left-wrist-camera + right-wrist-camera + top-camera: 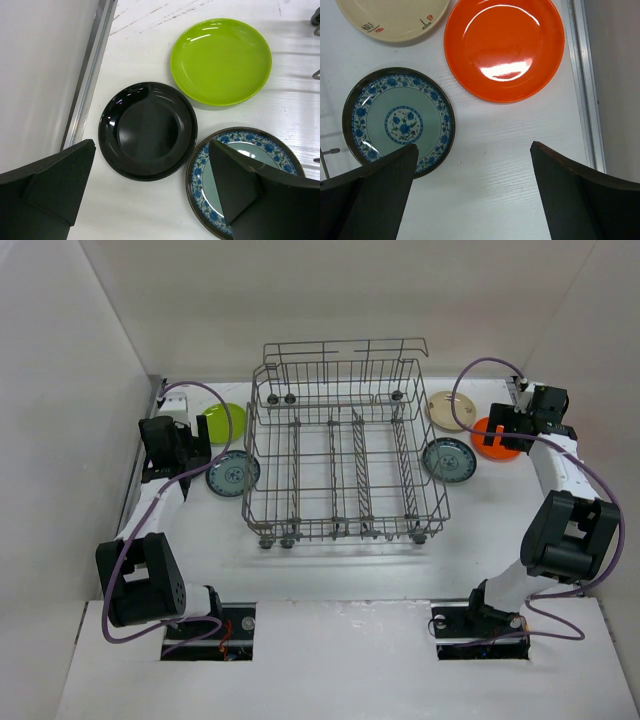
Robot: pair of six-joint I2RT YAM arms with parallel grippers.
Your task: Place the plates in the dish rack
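L jaws are wide apart, holding nothing. Their dark fingers (55, 185) frame the black plate (147, 131), which lies flat on the white bench (330, 570) below them, near the metal rail (90, 75) on the L edge. The lime green plate (221, 60) sits just beyond the black one, rims v. close. The L teal plate (260, 150) w/ the blue flower border lies beside the black one on the rack side. Their rims look to be touching, can't say for sure, and one finger hides part of the teal plate. From the top cam I only pick out the lime and teal ones on that side. The arm covers the spot where the black one lies.

R jaws are also spread wide w/ nothing btwn them, hanging over bare bench just short of the orange plate (504, 47). The cream plate (395, 17), small red and black marks on its rim, lies next to the orange one. The R teal plate (399, 121) is nearer the rack, a small gap from both. The orange plate is close to the R rail (582, 75).

The dish rack (345, 523) stands upright on its wheels mid-bench, btwn the two plate groups. All six plates lie flat on the bench outside it, three per side.
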